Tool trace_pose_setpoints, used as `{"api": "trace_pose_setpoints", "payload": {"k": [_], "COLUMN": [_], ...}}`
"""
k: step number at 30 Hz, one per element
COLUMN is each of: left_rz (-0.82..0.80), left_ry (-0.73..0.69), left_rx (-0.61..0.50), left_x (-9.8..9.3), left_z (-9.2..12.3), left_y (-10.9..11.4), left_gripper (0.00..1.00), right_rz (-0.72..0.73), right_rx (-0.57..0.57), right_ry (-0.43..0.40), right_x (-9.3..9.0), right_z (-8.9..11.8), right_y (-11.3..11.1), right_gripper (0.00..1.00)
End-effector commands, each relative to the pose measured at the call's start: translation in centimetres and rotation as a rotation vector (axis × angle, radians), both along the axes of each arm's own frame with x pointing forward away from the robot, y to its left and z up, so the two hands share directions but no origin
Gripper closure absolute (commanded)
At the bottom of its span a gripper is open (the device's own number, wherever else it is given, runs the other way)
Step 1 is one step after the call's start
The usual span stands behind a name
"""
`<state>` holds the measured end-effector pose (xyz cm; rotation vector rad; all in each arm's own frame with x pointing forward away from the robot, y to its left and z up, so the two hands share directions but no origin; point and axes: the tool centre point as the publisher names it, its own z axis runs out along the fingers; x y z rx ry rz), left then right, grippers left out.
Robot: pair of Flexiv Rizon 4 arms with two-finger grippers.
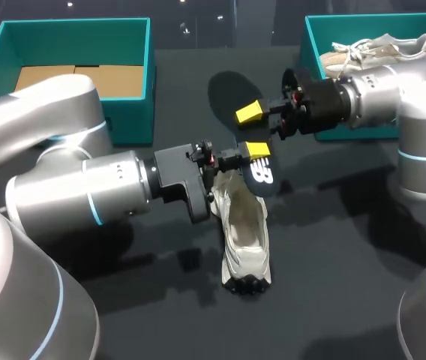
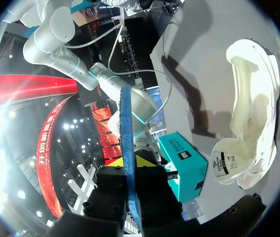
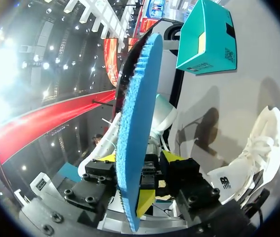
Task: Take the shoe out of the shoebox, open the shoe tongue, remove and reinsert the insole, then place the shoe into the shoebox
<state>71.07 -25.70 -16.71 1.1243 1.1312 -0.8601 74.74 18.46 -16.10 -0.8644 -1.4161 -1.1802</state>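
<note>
While the white shoe [image 1: 244, 225] lies on the dark table [image 1: 333, 247] about mid-table, running near to far, the insole [image 1: 228, 90] is out of it and held just over its far end. I can't tell if the insole's near tip touches the shoe. Only the left arm has hold of it. The left gripper [image 1: 252, 152] comes in from the left & pinches the part nearest the shoe. The right gripper [image 1: 252, 112] comes in from the right & is closing on it a bit farther along. Each has the insole between its fingers (the wrist views show it edge-on, with a blue face, running straight between each pair). A 2nd shoe [image 1: 382, 49] sits in the teal shoebox [image 1: 363, 19] at far right. Another teal box [image 1: 134, 120] at far left holds brown cardboard [image 1: 78, 79].
</note>
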Motion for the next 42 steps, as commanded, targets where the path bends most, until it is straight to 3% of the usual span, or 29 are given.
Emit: {"api": "trace_pose_setpoints", "payload": {"k": [1,2,3,10,16,19,22,42], "left_rz": [0.0,0.0,0.0,0.009,0.025,0.035,0.047,0.1], "left_ry": [0.0,0.001,0.001,0.023,0.053,0.06,0.066,0.351], "left_rx": [0.006,0.007,0.008,0.009,0.007,0.012,0.015,-0.059], "left_x": [0.0,0.0,-0.1,-0.3,-0.7,-0.9,-0.9,-1.3], "left_z": [0.0,-0.1,-0.1,-0.2,-0.4,-0.6,-0.6,0.4], "left_y": [0.0,0.0,0.0,0.2,1.3,1.9,2.4,5.8], "left_gripper": [1.0,1.0,1.0,1.0,0.35,0.11,0.0,0.0], "right_rz": [-0.005,-0.007,-0.008,-0.014,-0.034,-0.04,-0.044,-0.071], "right_rx": [0.002,0.003,0.003,0.01,0.012,0.011,0.006,0.003], "right_ry": [0.0,-0.001,-0.002,-0.013,-0.029,-0.033,-0.035,-0.03], "right_x": [-0.1,-0.1,-0.1,-0.1,-0.4,-0.4,-0.3,-0.2], "right_z": [-0.2,-0.2,-0.2,-0.1,-0.2,-0.3,-0.3,-2.1], "right_y": [0.3,0.3,0.3,0.1,-1.1,-1.6,-1.9,-3.7], "right_gripper": [0.79,0.97,1.0,1.0,1.0,1.0,1.0,1.0]}}
